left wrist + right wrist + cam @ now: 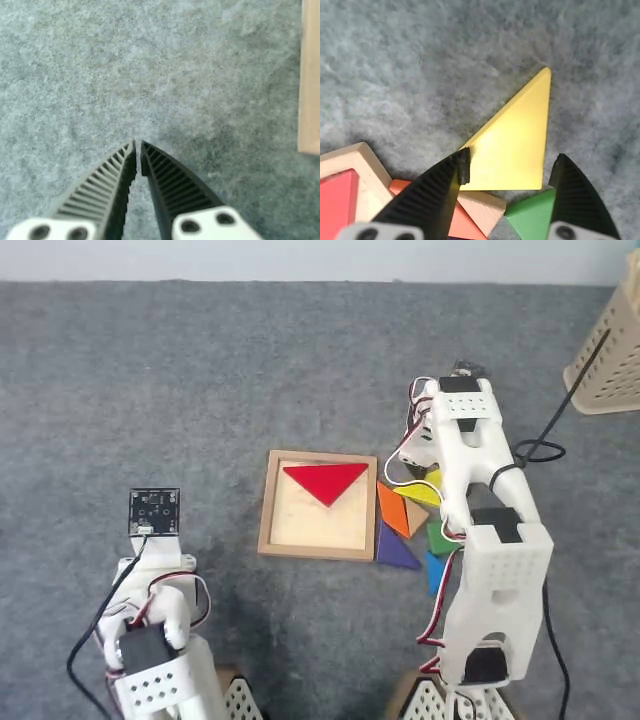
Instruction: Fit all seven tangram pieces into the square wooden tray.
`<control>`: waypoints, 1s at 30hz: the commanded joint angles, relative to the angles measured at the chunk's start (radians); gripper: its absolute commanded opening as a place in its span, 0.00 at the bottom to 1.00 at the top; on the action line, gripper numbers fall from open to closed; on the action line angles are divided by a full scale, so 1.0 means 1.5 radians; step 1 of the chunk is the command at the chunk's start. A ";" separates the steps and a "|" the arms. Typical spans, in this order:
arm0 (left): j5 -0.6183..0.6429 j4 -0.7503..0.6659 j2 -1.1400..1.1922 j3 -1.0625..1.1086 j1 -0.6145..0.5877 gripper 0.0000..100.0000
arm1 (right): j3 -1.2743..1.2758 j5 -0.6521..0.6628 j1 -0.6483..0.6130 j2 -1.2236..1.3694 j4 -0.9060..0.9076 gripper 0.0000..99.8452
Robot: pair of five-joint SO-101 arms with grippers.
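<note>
Crate (pixel 612 355), cable (pixel 572 390) beside right arm (pixel 470 440); pieces (pixel 395 550) beneath.

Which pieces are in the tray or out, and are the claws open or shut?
Wooden tray, holds one piece only.
Red triangle, in the tray.
Yellow triangle, out, lying flat.
Orange piece, out.
Purple piece, out.
Green piece, out.
Blue piece, out.
Left gripper, shut.
Right gripper, open over the yellow triangle.

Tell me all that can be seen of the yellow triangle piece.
The yellow triangle is a flat, smooth-faced piece, seemingly painted wood. It lies flat on the grey mat, outside the wooden tray, near its corner. The right tool stands open astride its broad end, one fingertip at its edge. A green piece lies at one corner.
</note>
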 commanded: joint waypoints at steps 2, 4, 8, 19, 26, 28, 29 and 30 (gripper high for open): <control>-0.003 0.005 -0.009 -0.005 -0.002 0.01 | -0.054 0.105 0.048 0.020 0.026 0.21; -0.003 0.005 -0.009 -0.005 -0.002 0.01 | -0.080 0.176 0.073 0.020 0.024 0.20; -0.003 0.005 -0.009 -0.005 -0.002 0.01 | -0.110 0.271 0.101 0.020 0.019 0.20; -0.003 0.005 -0.009 -0.005 -0.002 0.01 | -0.175 0.359 0.077 -0.051 0.071 0.20; -0.003 0.005 -0.009 -0.005 -0.002 0.01 | -0.007 0.218 0.078 -0.069 -0.008 0.25; -0.003 0.005 -0.009 -0.005 -0.002 0.01 | 0.019 0.147 0.079 -0.068 -0.030 0.28; -0.003 0.005 -0.009 -0.005 -0.002 0.01 | 0.024 0.122 0.079 -0.068 -0.034 0.29; -0.003 0.005 -0.009 -0.005 -0.002 0.01 | 0.025 0.101 0.079 -0.068 -0.036 0.30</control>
